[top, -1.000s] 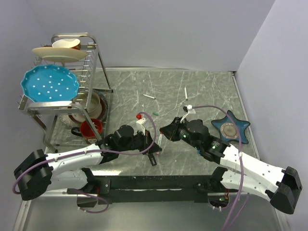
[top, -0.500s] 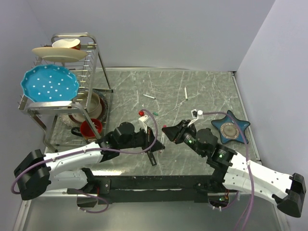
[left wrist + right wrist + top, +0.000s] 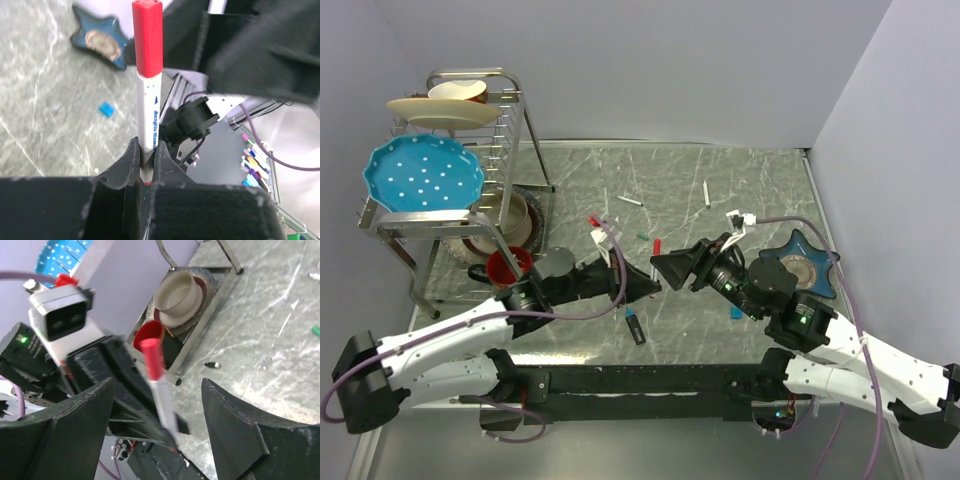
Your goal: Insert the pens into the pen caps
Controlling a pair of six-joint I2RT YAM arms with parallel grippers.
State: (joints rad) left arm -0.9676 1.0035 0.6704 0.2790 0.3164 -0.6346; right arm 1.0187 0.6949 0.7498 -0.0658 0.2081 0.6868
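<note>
White-barrelled pen (image 3: 149,115) now wears the red plastic cap (image 3: 148,40) — left tool (image 3: 145,155) pinching it, right tool (image 3: 159,384) released, spread — we count one done.

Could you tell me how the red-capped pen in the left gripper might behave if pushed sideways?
The red-capped pen looks stiff and light. The left gripper pinches only its lower end, so it would probably pivot or slip.

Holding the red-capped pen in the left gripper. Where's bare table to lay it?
Bare: the far strip of table along the back wall, beyond the left white pen and right white pen; also between that right pen and the star dish. Crowded: the middle, where left gripper and right gripper sit, plus green cap, blue cap, black marker.
</note>
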